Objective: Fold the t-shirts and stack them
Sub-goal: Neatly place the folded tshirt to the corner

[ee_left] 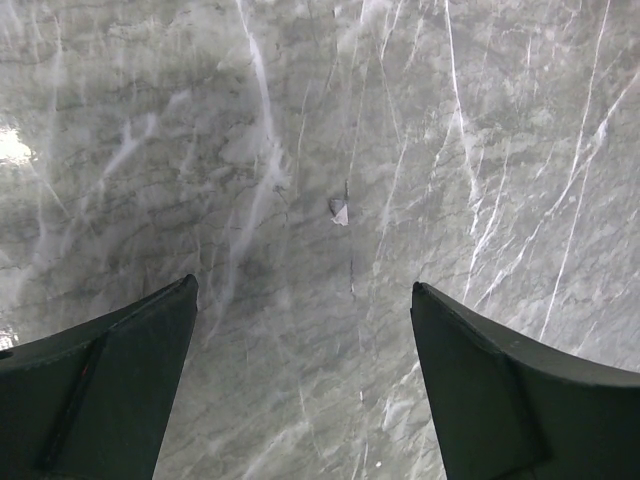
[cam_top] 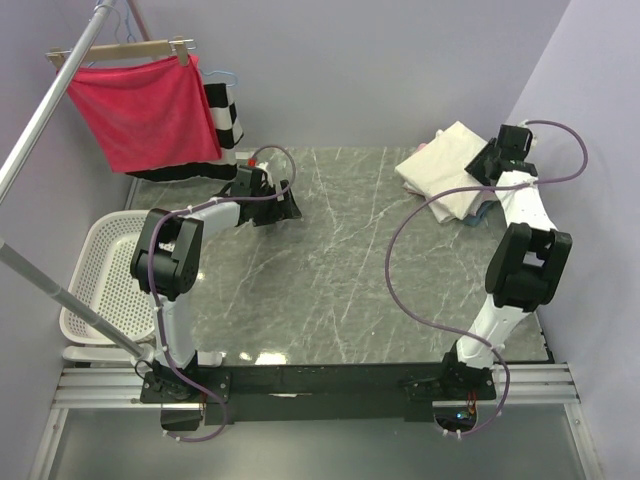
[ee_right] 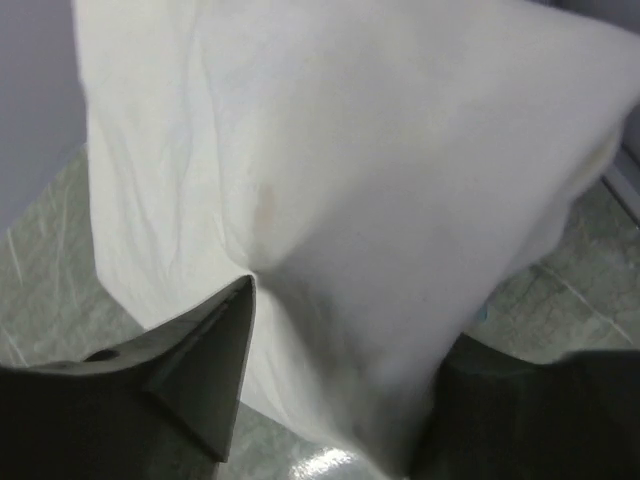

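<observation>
Right fingers (ee_right: 190, 370) half apart around cream cotton t-shirt (ee_right: 380, 180), grip unclear: pulling away may drag fold loose. Left fingers (ee_left: 100, 390) wide, empty.

A robot test cell in a lab, set up as a laundry corner. Two black-and-white robot arms (cam_top: 165, 262) are bolted to a slotted aluminium rail (cam_top: 320, 386) at the near edge of a grey marble-patterned counter (cam_top: 340, 270). Bare lilac walls (cam_top: 400, 70) close it in. A red cloth (cam_top: 145, 110) hangs on a wooden hanger (cam_top: 120, 50) far left, a white perforated plastic basket (cam_top: 95, 285) sits left, and folded cream t-shirts (cam_top: 445, 170) lie far right.
</observation>
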Motion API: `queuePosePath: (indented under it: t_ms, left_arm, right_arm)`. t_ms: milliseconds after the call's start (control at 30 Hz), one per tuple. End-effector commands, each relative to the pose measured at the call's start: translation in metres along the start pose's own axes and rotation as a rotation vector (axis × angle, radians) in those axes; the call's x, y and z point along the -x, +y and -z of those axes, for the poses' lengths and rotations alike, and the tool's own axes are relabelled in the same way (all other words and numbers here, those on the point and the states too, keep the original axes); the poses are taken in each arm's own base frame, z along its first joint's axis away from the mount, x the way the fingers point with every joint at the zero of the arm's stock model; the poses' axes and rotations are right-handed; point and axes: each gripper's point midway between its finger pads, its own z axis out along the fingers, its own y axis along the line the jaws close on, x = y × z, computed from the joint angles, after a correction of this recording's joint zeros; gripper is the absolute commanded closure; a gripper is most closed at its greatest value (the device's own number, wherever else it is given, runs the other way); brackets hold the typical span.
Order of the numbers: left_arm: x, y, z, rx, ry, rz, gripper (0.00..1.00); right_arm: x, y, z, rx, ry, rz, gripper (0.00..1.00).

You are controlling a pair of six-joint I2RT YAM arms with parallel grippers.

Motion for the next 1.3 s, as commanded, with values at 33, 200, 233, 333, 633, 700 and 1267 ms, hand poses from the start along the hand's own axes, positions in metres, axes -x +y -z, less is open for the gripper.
queuePosePath:
  t_ms: [33, 200, 233, 333, 633, 700, 1267]
  left_arm:
    - [0.009, -0.016, 0.008, -0.039, -0.033, -0.016, 0.05]
    - [0.012, -0.008, 0.012, 0.018, -0.058, -0.014, 0.04]
    - [0.016, -0.008, 0.016, 0.029, -0.078, -0.012, 0.04]
    - [0.027, -0.008, 0.026, 0.070, -0.133, -0.020, 0.00]
    - [0.061, -0.018, 0.074, 0.135, -0.276, -0.050, 0.01]
    - [0.065, -0.027, 0.092, 0.112, -0.311, -0.052, 0.01]
    - [0.047, -0.006, 0.252, 0.335, -0.712, -0.036, 0.00]
  right_arm:
    - [0.020, -0.020, -0.012, -0.107, -0.088, -0.030, 0.23]
    - [0.028, -0.022, 0.017, -0.146, -0.223, -0.034, 0.05]
    - [0.027, -0.022, 0.030, -0.156, -0.261, -0.029, 0.04]
    - [0.020, -0.013, 0.061, -0.168, -0.359, -0.003, 0.00]
    - [-0.021, 0.033, 0.134, 0.068, -0.436, 0.067, 0.00]
    - [-0.047, 0.044, 0.143, 0.112, -0.410, 0.114, 0.00]
    - [-0.170, 0.059, 0.170, 0.395, -0.213, 0.378, 0.00]
